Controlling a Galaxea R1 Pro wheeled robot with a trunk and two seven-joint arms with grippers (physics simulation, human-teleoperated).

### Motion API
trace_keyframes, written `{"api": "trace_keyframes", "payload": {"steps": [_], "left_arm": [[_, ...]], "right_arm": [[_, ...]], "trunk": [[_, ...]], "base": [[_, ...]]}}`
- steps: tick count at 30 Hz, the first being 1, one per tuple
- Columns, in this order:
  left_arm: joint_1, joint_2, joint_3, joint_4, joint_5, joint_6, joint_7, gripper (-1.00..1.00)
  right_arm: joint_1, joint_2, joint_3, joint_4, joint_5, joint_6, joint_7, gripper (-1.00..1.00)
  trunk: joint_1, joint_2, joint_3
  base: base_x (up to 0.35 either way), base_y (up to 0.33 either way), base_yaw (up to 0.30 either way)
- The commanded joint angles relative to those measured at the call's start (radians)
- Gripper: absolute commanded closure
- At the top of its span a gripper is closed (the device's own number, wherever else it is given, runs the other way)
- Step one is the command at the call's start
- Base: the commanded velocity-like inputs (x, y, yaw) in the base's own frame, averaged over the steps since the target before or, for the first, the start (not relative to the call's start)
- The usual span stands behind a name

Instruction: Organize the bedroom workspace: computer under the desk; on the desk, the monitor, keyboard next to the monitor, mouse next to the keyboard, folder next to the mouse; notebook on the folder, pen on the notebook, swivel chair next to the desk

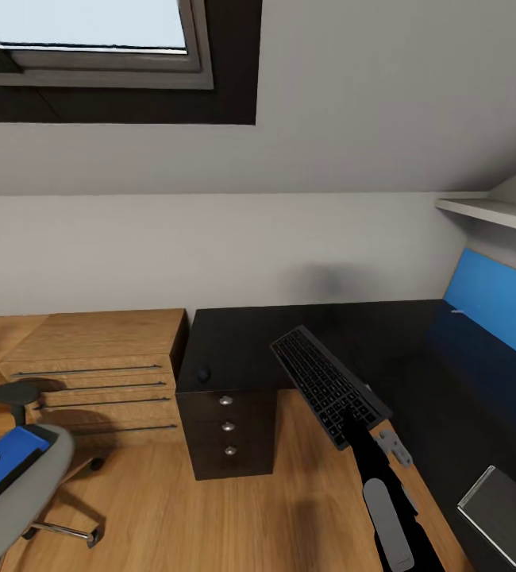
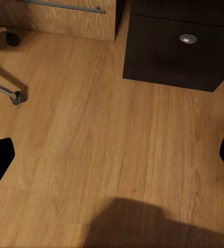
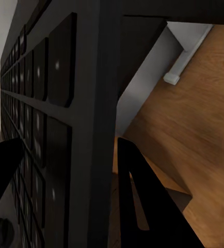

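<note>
I have the keyboard point(image 1: 329, 386) clamped at its near end in the right gripper point(image 1: 359, 429), held tilted over the front edge of the black table point(image 1: 385, 334); next I judge it must be carried inward and laid flat. The right wrist view shows the fingers point(image 3: 143, 206) straddling its frame, which the head view hides, while the left wrist view shows the left gripper point(image 2: 112, 155) spread wide and empty above the floor point(image 2: 91, 129).

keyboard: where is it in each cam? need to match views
Head: keyboard centre-right, held up over the desk's front edge by the right gripper, far end toward the wall.
Left wrist: no keyboard to place; wood floor and black drawer unit.
Right wrist: key rows up close between the fingers.
Shared landmark: the wood floor.
</note>
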Motion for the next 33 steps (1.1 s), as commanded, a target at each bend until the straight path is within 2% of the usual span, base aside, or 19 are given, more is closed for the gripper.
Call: {"api": "trace_keyframes", "payload": {"steps": [1,23,33], "left_arm": [[-0.001,0.001,-0.009,-0.001,0.003,-0.003,0.008,-1.0],[-0.001,-0.013,-0.01,0.007,0.004,-0.001,0.008,-1.0],[-0.001,-0.013,-0.01,0.007,0.004,-0.001,0.008,-1.0]], "right_arm": [[-0.001,0.001,-0.002,0.0,-0.009,0.001,0.0,1.0],[-0.001,0.002,0.001,0.007,-0.009,0.001,0.004,1.0],[-0.001,0.001,0.0,0.007,-0.009,0.001,0.008,1.0]], "trunk": [[0.001,-0.002,-0.002],[0.001,-0.002,-0.003],[0.001,-0.002,-0.01]], "base": [[0.0,0.0,0.0],[0.0,0.0,-0.002],[0.0,0.0,-0.178]]}}
